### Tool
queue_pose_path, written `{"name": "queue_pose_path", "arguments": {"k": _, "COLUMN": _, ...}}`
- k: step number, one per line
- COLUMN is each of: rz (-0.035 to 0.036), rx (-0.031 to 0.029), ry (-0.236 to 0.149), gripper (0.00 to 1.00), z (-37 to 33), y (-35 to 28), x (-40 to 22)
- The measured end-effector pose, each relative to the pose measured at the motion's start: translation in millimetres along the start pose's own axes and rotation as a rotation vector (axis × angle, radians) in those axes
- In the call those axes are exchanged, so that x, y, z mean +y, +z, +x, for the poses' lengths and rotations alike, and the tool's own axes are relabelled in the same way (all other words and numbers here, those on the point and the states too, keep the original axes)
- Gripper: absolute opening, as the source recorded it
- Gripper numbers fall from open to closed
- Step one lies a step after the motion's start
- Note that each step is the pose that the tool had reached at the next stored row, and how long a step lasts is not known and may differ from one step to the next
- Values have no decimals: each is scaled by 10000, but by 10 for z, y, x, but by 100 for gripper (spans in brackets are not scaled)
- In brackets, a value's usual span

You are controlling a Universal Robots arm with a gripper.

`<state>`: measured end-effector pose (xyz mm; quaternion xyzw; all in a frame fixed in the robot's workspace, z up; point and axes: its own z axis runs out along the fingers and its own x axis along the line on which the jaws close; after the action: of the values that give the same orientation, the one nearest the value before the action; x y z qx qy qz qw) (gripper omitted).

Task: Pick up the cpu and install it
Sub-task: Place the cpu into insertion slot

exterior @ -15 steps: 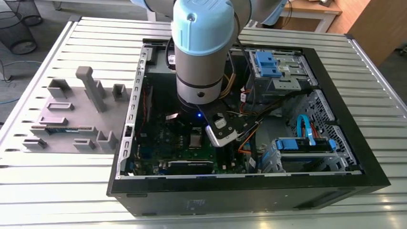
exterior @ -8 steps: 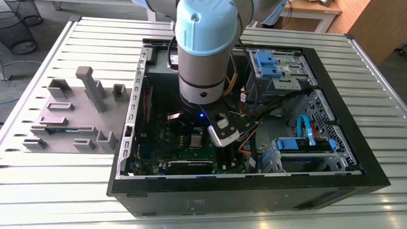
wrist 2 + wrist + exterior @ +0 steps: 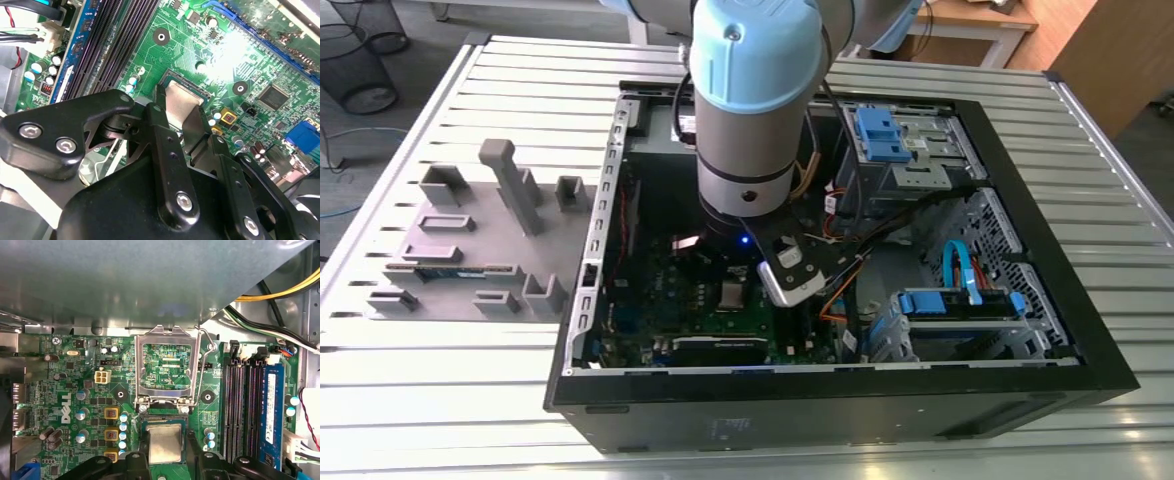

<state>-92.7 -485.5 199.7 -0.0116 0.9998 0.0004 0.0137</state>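
The cpu (image 3: 164, 442), a small square chip with a silver top, lies level in the motherboard socket, in line with the socket's frame. My gripper (image 3: 167, 456) stands straight over it, one black finger (image 3: 142, 454) beside each of two opposite edges, part open around the chip. In the second wrist view the cpu (image 3: 181, 102) shows as a silver patch between the fingertips (image 3: 159, 107) of the gripper (image 3: 181, 114). The socket's metal load plate (image 3: 165, 365) is flipped up and open, its lever (image 3: 202, 360) raised beside it. In the exterior view the arm (image 3: 747, 120) reaches down into the open computer case (image 3: 1014, 330).
Black memory slots (image 3: 240, 405) and a blue memory stick (image 3: 272, 410) run beside the socket. Yellow and black cables (image 3: 280, 295) hang near the case wall. Blue drive bays (image 3: 961, 300) sit on the exterior view's right. A grey parts fixture (image 3: 467, 240) lies outside the case on the slatted table.
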Motion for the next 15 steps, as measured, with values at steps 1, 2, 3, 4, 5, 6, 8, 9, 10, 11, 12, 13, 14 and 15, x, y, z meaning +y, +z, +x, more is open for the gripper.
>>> {"name": "queue_pose_path", "arguments": {"k": 1, "rz": 1, "rx": 0, "ry": 0, "gripper": 40, "z": 0, "y": -2, "x": 0}}
{"name": "queue_pose_path", "arguments": {"k": 2, "rz": 0, "rx": 0, "ry": 0, "gripper": 40, "z": 0, "y": -2, "x": 0}}
{"name": "queue_pose_path", "arguments": {"k": 3, "rz": 0, "rx": 0, "ry": 0, "gripper": 40, "z": 0, "y": -2, "x": 0}}
{"name": "queue_pose_path", "arguments": {"k": 4, "rz": 1, "rx": 0, "ry": 0, "gripper": 40, "z": 0, "y": -3, "x": 0}}
{"name": "queue_pose_path", "arguments": {"k": 5, "rz": 1, "rx": 0, "ry": 0, "gripper": 40, "z": 0, "y": -3, "x": 0}}
{"name": "queue_pose_path", "arguments": {"k": 6, "rz": 0, "rx": 0, "ry": 0, "gripper": 40, "z": 0, "y": -3, "x": 0}}
{"name": "queue_pose_path", "arguments": {"k": 8, "rz": 0, "rx": 0, "ry": 0, "gripper": 40, "z": 0, "y": -3, "x": 0}}
{"name": "queue_pose_path", "arguments": {"k": 9, "rz": 1, "rx": 1, "ry": 0, "gripper": 40, "z": 0, "y": -4, "x": 0}}
{"name": "queue_pose_path", "arguments": {"k": 10, "rz": 1, "rx": 0, "ry": 0, "gripper": 40, "z": 0, "y": -4, "x": 0}}
{"name": "queue_pose_path", "arguments": {"k": 11, "rz": 1, "rx": 2, "ry": 0, "gripper": 40, "z": 0, "y": -4, "x": 0}}
{"name": "queue_pose_path", "arguments": {"k": 12, "rz": 1, "rx": 5, "ry": 2, "gripper": 38, "z": 1, "y": -5, "x": 0}}
{"name": "queue_pose_path", "arguments": {"k": 13, "rz": -1, "rx": -2, "ry": 1, "gripper": 38, "z": 0, "y": -4, "x": 0}}
{"name": "queue_pose_path", "arguments": {"k": 14, "rz": 1, "rx": 0, "ry": -1, "gripper": 33, "z": 0, "y": -4, "x": 0}}
{"name": "queue_pose_path", "arguments": {"k": 15, "rz": 0, "rx": 0, "ry": -1, "gripper": 33, "z": -1, "y": -4, "x": 0}}
